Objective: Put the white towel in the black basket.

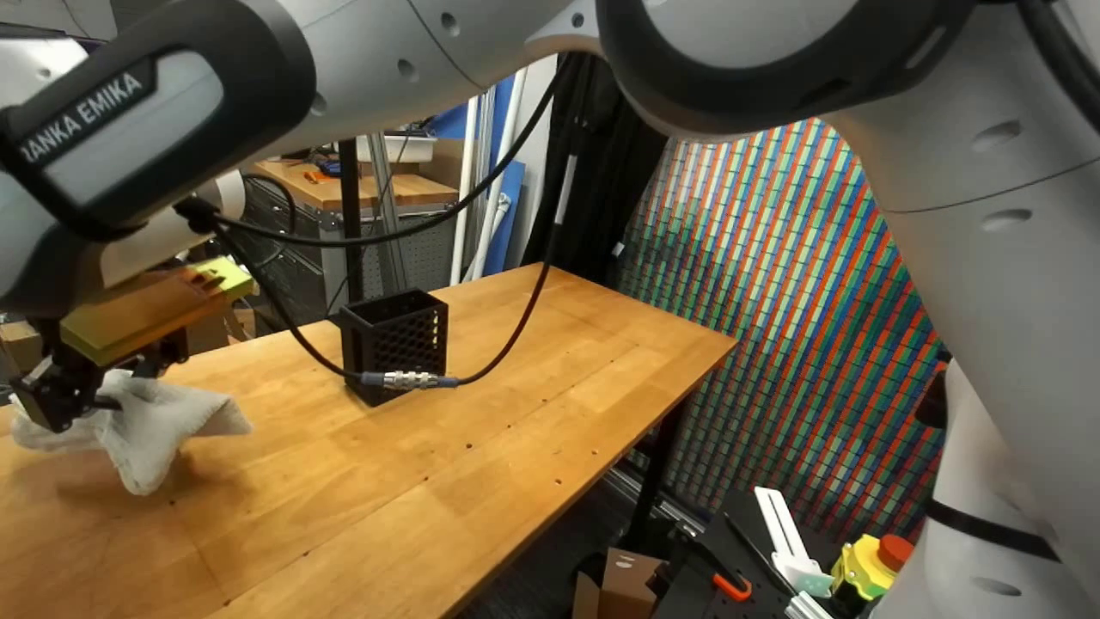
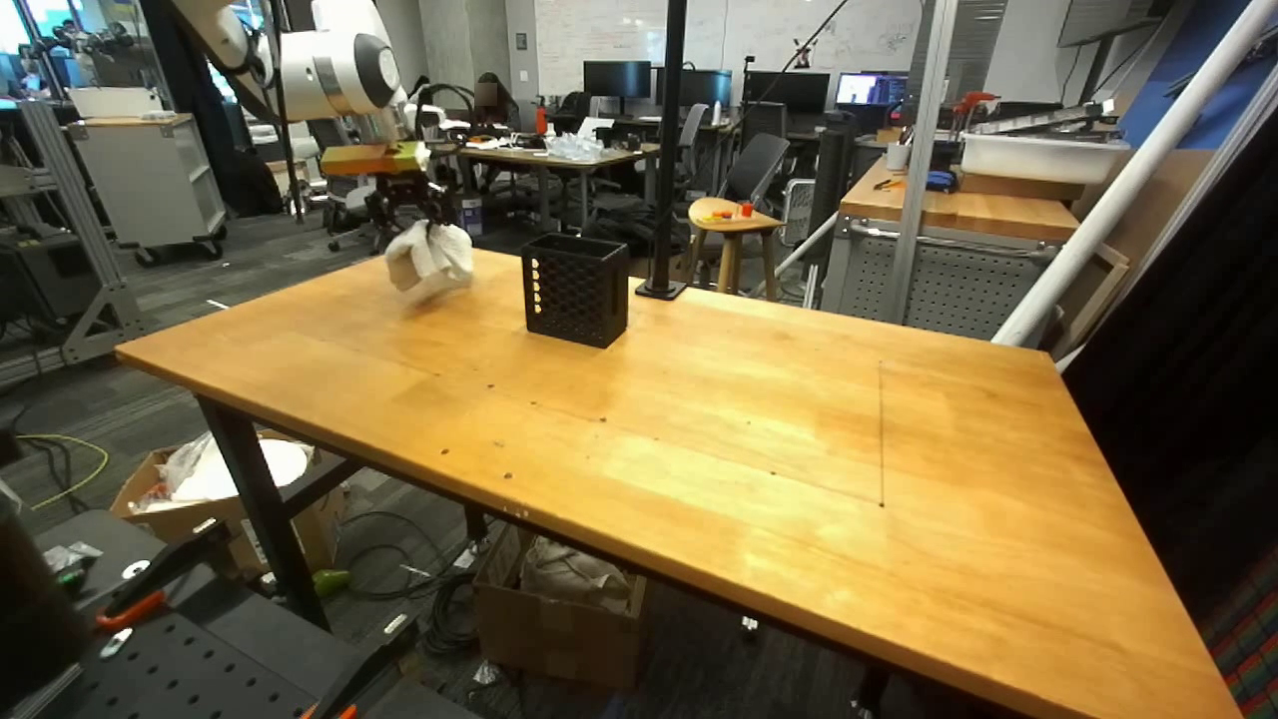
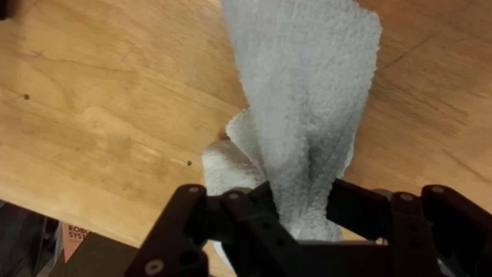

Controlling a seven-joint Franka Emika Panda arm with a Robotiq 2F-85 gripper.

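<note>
In the wrist view, the gripper (image 3: 303,207) is closed upon the white towel (image 3: 300,88): the cloth is pinched between its two fingers (image 3: 357,209), and a wide part of it spreads toward the upper edge, with the wooden table (image 3: 96,123) visible beneath. In both exterior views the towel hangs from the gripper in loose folds; whether its lowest corner touches the wood, I cannot tell. The black basket (image 2: 589,300) stands upright on the same table, near the towel but apart from it, so the towel is outside of the basket.

Concerning the writing, on the robot arm (image 1: 378,64) one can read "RANKA EMIKA" in white letters on black; the beginning of the first word is hidden. At the lower left of the wrist view, a salmon-coloured surface (image 3: 70,240) carries dark letters in two lines: "ROB" with a cut letter after it, and below it "SYST". A dark brown surface (image 3: 96,257) covers the rest. In an exterior view, the whiteboard (image 2: 609,30) bears handwriting which is too small for reading. The lit monitor (image 2: 872,88) equally cannot be read.
</note>
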